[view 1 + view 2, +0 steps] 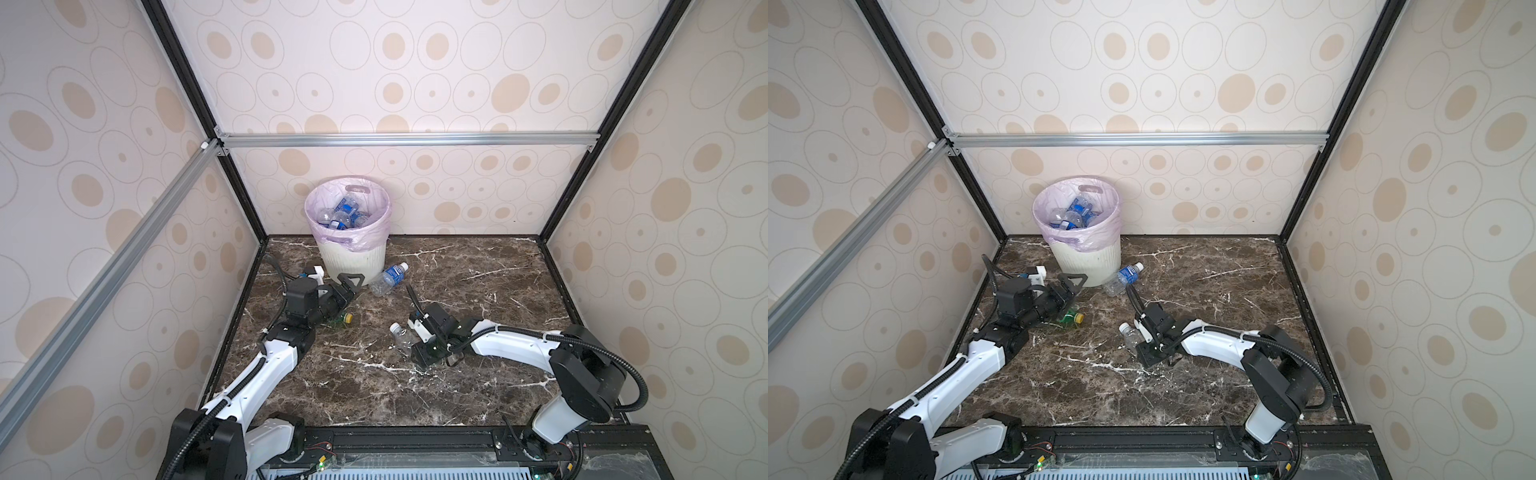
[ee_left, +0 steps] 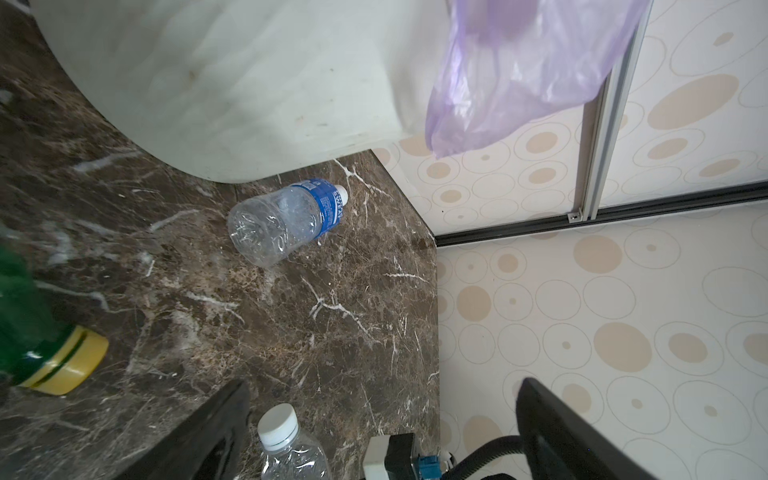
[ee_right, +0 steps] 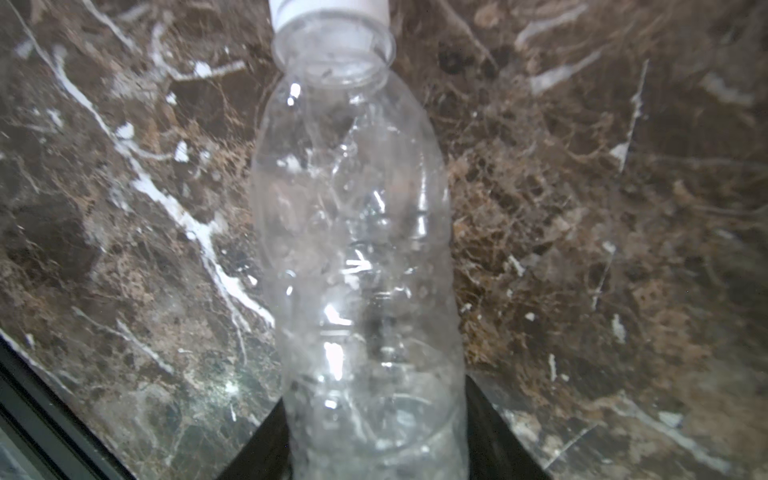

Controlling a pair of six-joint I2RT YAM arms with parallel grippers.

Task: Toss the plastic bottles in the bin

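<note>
The white ribbed bin [image 1: 353,259] [image 1: 1086,259] with its pale pink bag stands at the back and holds several bottles [image 1: 343,214]. My right gripper [image 1: 409,345] [image 3: 374,415] is shut on the base of a clear, white-capped bottle [image 1: 400,336] [image 1: 1130,334] [image 3: 353,228] lying on the marble. My left gripper [image 1: 353,289] [image 2: 382,415] is open and empty, raised beside the bin. A green bottle with a yellow cap [image 1: 343,319] [image 2: 66,361] lies beside the left gripper. A blue-labelled bottle [image 1: 388,277] [image 2: 286,220] lies to the right of the bin.
The dark marble tabletop [image 1: 457,395] is boxed in by patterned walls on the left, back and right. A black rail [image 1: 415,440] runs along the front edge. The bin sits near the back left corner.
</note>
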